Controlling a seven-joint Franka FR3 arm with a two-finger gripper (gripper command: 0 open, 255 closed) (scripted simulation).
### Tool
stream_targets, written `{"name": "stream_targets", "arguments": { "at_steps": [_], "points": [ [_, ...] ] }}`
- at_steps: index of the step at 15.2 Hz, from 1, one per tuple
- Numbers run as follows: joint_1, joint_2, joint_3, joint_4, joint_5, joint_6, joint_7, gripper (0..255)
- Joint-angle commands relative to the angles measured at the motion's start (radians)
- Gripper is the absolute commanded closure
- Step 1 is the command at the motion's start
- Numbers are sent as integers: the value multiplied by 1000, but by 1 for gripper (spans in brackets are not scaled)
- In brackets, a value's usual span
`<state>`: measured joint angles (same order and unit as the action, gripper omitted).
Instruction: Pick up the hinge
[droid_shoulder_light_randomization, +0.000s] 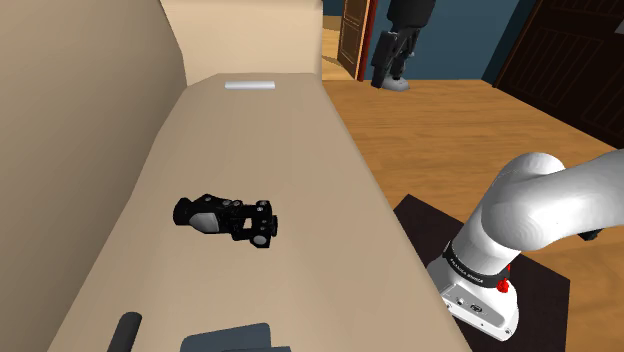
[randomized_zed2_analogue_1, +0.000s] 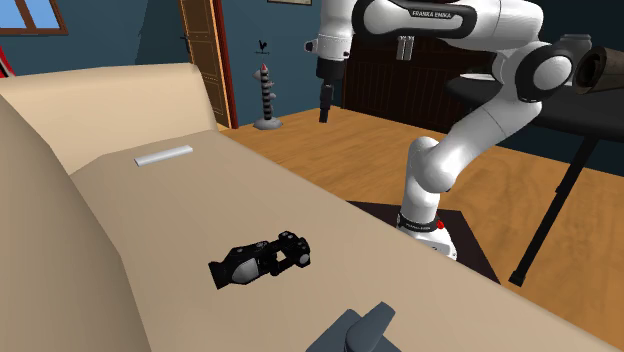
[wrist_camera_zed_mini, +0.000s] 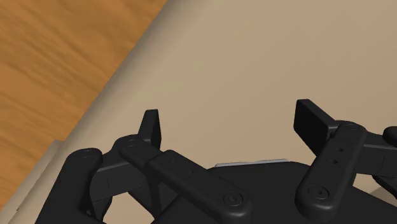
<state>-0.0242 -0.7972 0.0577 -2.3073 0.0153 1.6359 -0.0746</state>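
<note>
Tan counter (wrist_camera_zed_mini: 254, 63) and wood floor (wrist_camera_zed_mini: 57, 57) lie below the gripper (wrist_camera_zed_mini: 229, 121), fingers (wrist_camera_zed_mini: 151, 127) wide apart. The black-and-grey hinge (droid_shoulder_light_randomization: 228, 218) lies well away.

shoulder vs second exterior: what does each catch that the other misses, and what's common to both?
Shoulder view, not second exterior: a dark cylinder at the counter's near end.

Second exterior, not shoulder: the claw held high, well apart from the hinge; the arm's upper links; a window.

Both: the tan counter, a flat grey strip at its far end, the black hinge mid-counter, a dark grey object at the bottom edge, and the arm's base.
</note>
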Motion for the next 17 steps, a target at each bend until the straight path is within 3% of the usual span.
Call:
{"name": "stream_targets", "arguments": {
  "at_steps": [1, 10, 17],
  "points": [
    [0, 0, 0, 0, 0, 0, 0, 0],
    [75, 195, 154, 42, 54, 128, 67, 0],
    [119, 377, 275, 119, 56, 211, 126, 0]
  ]
}}
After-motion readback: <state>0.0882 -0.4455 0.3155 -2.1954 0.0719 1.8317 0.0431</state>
